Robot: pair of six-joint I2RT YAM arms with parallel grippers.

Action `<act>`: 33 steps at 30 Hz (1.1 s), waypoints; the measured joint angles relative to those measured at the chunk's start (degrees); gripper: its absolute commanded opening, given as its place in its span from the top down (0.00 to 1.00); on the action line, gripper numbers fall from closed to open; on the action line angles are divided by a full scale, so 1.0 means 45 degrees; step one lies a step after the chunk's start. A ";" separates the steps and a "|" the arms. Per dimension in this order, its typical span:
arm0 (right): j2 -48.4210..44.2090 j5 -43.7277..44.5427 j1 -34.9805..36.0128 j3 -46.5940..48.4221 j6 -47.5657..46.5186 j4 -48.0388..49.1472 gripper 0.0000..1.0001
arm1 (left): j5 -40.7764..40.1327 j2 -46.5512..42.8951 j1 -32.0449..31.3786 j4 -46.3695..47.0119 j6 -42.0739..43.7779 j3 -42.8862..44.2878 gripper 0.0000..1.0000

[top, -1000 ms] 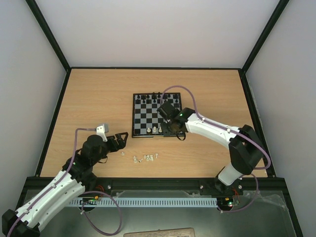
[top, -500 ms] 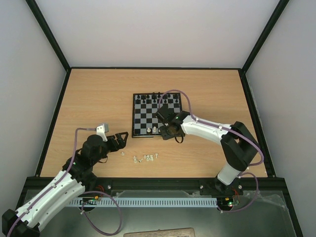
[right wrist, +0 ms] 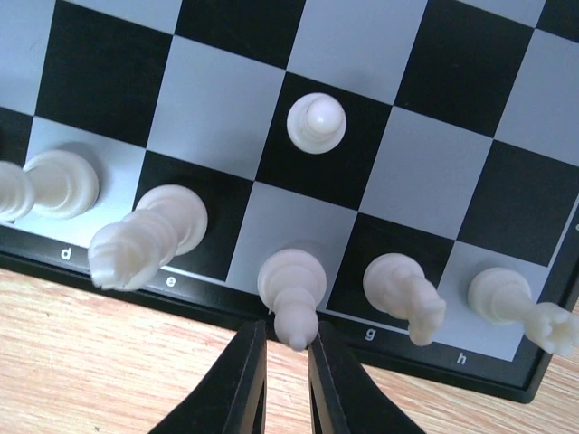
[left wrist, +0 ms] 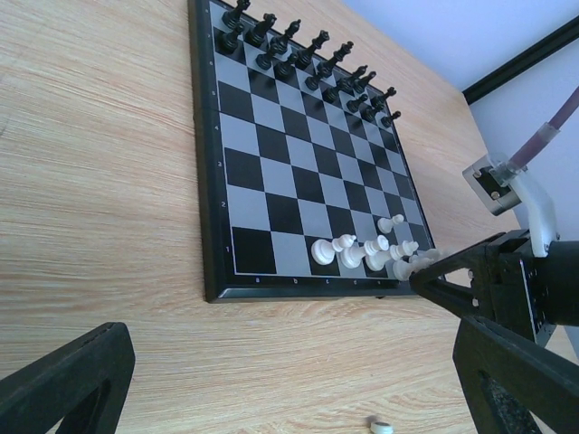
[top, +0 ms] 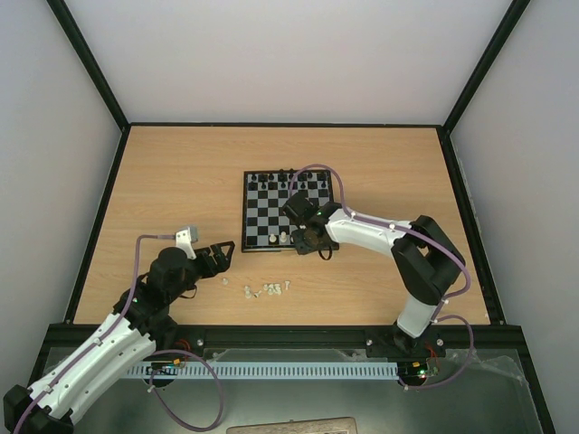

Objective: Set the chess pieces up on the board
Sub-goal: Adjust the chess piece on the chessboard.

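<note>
Holding nothing in the left hand (top: 220,256), opened fully above the table (top: 163,181), off the near left corner of the board (top: 262,212). Right hand (right wrist: 288,333) almost closed at the board's near edge, fingers on both sides of the head of one white piece (right wrist: 291,276) standing in the near row; not possible to tell if pinching it. Other chess pieces (left wrist: 346,251) upright along that near row, loose pieces (top: 267,289) lying on the table just before the board.
</note>
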 measured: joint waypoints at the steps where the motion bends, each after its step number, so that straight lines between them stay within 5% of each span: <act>1: 0.0049 0.0000 -0.0029 0.0034 0.0000 0.0015 0.86 | 0.0000 0.0000 0.0000 0.0000 0.0000 0.0000 0.01; 28: 0.0447 0.0044 -0.0345 0.0325 -0.0287 0.0588 0.87 | -0.0039 0.0267 0.0000 0.0053 0.0000 -0.0024 0.01; 33: 0.0189 -0.0073 -0.0350 0.0272 -0.0287 0.0588 0.75 | -0.0039 0.0311 0.0000 0.0058 0.0000 -0.0024 0.01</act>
